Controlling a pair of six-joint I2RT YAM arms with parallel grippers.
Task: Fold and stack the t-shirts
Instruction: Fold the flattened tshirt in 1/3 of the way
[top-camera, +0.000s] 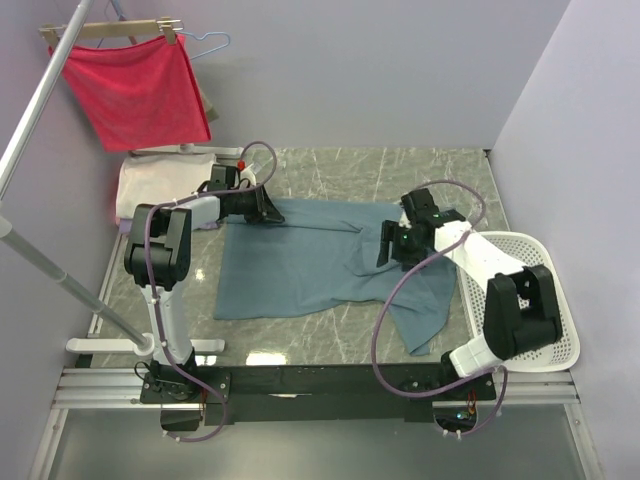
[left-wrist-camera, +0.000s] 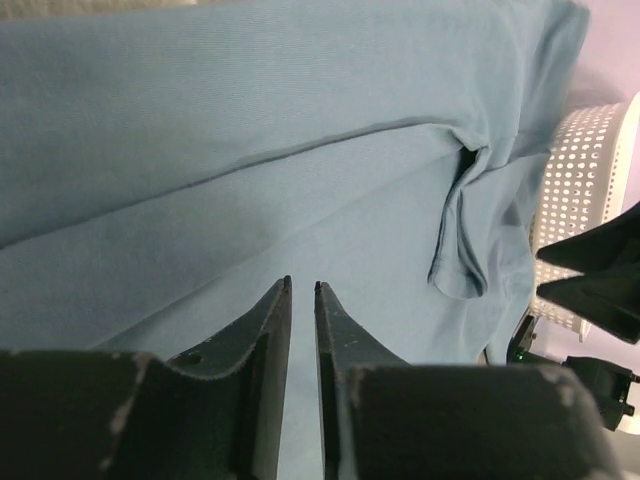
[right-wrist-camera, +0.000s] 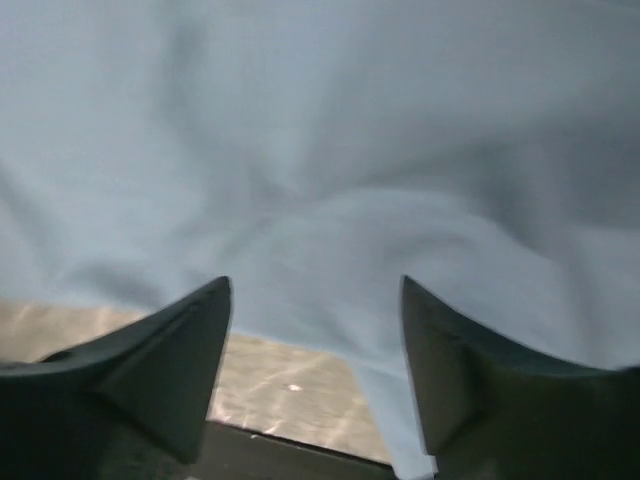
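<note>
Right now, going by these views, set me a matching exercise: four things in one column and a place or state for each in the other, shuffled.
Things:
1. teal shirt
2. red cloth
3. basket
4. right gripper

Place or state:
A. hanging at the back left
B. open, just above teal fabric
C. spread out in the middle
D. at the far right side

Pairs: 1-C, 2-A, 3-D, 4-B
</note>
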